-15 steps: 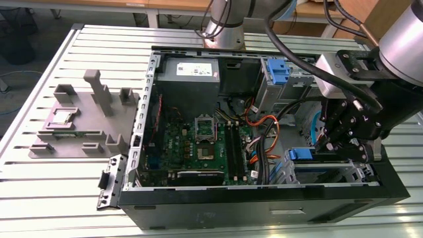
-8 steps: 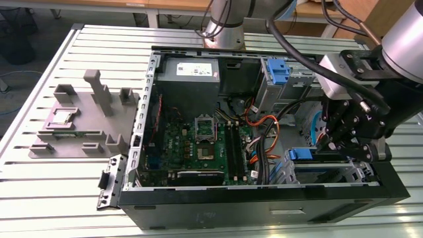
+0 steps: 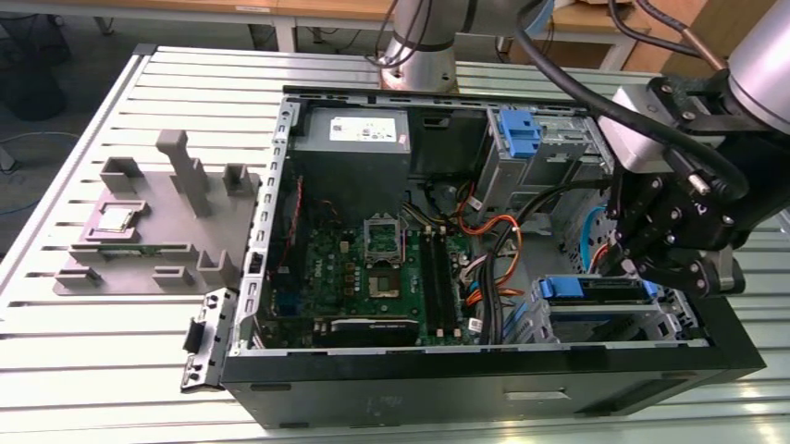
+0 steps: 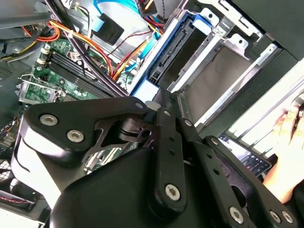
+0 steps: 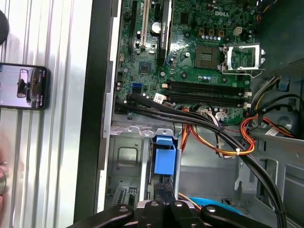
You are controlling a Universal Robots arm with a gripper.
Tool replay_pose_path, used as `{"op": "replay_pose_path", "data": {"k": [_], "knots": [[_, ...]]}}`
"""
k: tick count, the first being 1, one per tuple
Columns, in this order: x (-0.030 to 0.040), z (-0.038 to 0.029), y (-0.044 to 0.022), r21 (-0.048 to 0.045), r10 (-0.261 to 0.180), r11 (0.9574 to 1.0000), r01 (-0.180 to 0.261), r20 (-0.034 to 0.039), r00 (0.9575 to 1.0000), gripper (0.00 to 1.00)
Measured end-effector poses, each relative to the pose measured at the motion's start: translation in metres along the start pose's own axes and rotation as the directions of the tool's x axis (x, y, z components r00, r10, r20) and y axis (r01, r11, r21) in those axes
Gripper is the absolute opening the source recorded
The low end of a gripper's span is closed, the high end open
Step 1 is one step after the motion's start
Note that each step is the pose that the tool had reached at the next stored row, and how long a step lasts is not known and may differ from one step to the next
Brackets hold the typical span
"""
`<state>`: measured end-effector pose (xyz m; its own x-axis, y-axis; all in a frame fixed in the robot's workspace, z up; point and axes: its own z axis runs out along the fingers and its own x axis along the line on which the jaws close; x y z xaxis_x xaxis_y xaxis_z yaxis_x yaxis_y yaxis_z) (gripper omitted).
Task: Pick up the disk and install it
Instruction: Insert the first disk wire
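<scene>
Exterior view, left to right: grey fixture block [image 3: 161,217] on the slatted table [image 3: 74,120], then the open PC case [image 3: 494,365] with its motherboard [image 3: 370,268], then the gripper [image 3: 676,268] at the case's right side.

The disk [image 3: 605,291] sits on edge in the drive cage [image 3: 617,324], blue rail up; in the first wrist view its blue tab [image 5: 165,154] shows just ahead of the gripper. Likely rigid, moderately heavy and shock-sensitive; best gripped across the flat faces or rails, not the connector.

The arm reaches down over the cage, gripper pointing almost straight down. Finger state: shut.
</scene>
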<state>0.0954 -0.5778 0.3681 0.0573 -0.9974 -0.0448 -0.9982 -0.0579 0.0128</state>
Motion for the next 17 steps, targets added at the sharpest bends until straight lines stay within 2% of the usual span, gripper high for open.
{"op": "replay_pose_path", "data": {"k": [3,6,8,12,17], "knots": [[-0.0002,-0.0012,-0.0002,-0.0002,-0.005,1.0000,0.005,-0.0020,1.0000,0.10],[-0.0001,-0.0014,-0.0001,-0.0027,-0.055,0.9985,0.055,-0.0036,0.9985,0.10],[-0.0002,-0.0011,-0.0002,-0.0043,-0.091,0.9958,0.091,-0.0039,0.9958,0.10],[-0.0001,-0.0002,-0.0008,-0.0073,-0.156,0.9877,0.156,-0.0044,0.9877,0.10],[-0.0006,0.0002,-0.0122,-0.0076,-0.162,0.9868,0.162,-0.0044,0.9869,0.10]]}}
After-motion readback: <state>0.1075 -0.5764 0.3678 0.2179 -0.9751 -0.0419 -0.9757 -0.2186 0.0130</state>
